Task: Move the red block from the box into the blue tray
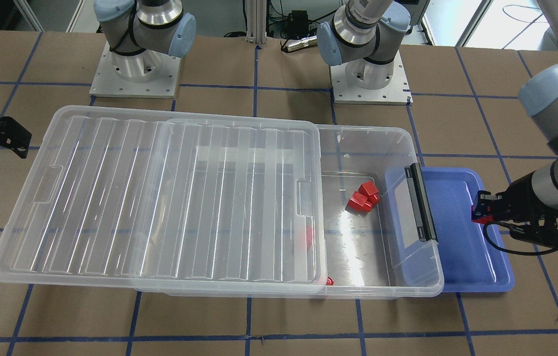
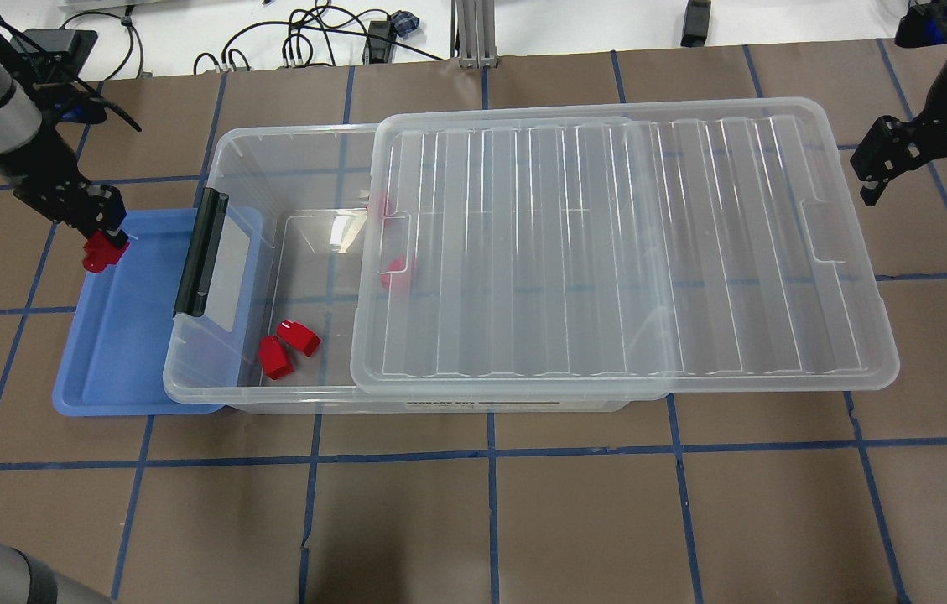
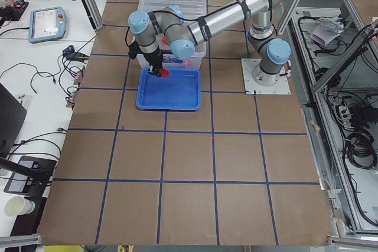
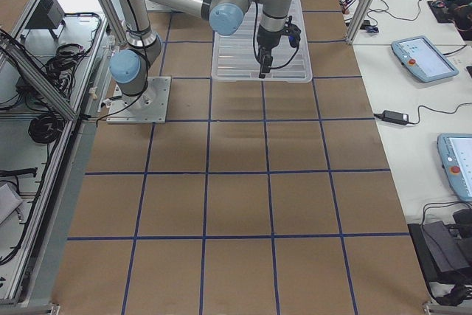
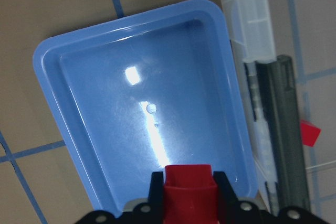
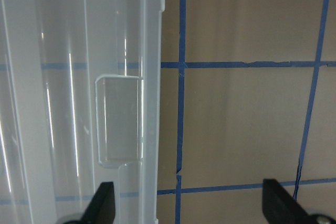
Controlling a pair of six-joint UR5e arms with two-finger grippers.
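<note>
My left gripper [image 2: 103, 239] is shut on the red block [image 2: 101, 253] and holds it well above the edge of the blue tray [image 2: 121, 352]. The left wrist view shows the block [image 5: 189, 188] between the jaws, over the tray's near rim [image 5: 58, 108]. The tray lies partly under the latch end of the clear box [image 2: 297, 143]. The box lid [image 2: 607, 252] is slid toward my right and leaves that end uncovered. My right gripper [image 2: 919, 178] is open and empty, hovering just beyond the lid's far short edge [image 6: 149, 103].
Two loose red pieces [image 2: 288, 346] lie on the floor of the box's open end. Two more [image 2: 396, 273] show through the lid. The black latch bar [image 2: 200, 252] stands between the box and the tray. Brown table [image 2: 523, 520] with blue tape lines surrounds them.
</note>
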